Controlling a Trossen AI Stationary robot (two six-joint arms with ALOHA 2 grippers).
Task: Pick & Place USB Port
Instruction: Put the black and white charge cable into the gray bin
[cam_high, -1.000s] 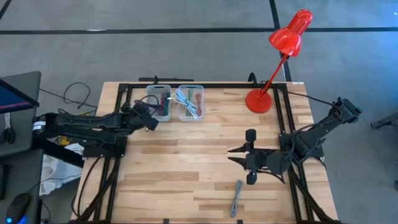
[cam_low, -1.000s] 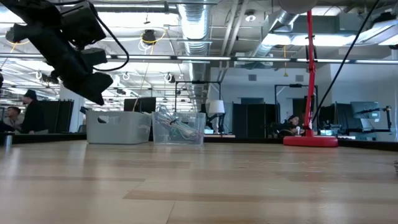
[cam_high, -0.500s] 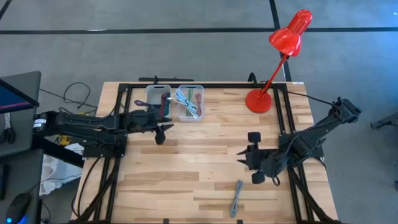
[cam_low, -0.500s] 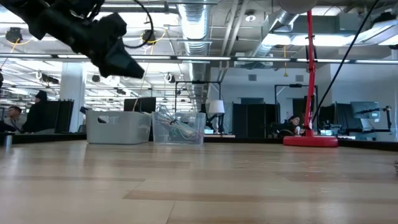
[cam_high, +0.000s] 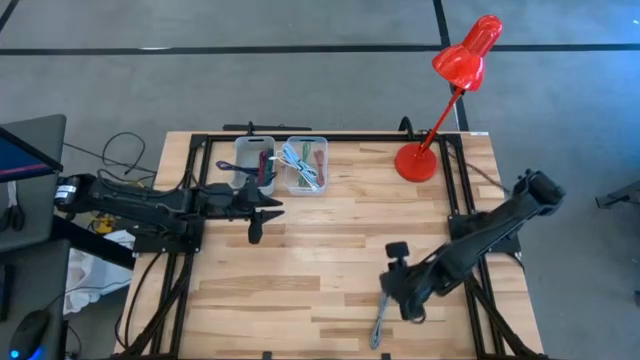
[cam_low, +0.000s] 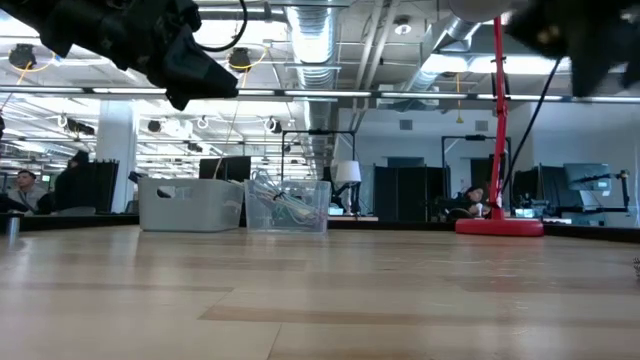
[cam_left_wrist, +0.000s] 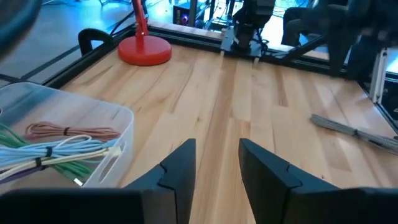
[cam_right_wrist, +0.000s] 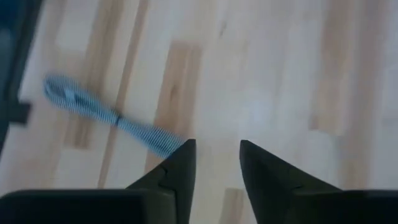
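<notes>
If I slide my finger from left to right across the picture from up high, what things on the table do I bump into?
Left gripper → grey bin → clear bin of cables → grey cable → right gripper → red lamp.

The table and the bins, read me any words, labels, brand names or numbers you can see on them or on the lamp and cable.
None can be read.
Clear bins: no label shows.
Red lamp: plain, no marking.
Grey cable: no print visible.
Wooden table: bare wood.
Room behind in the low view: any signs are too small to read.
</notes>
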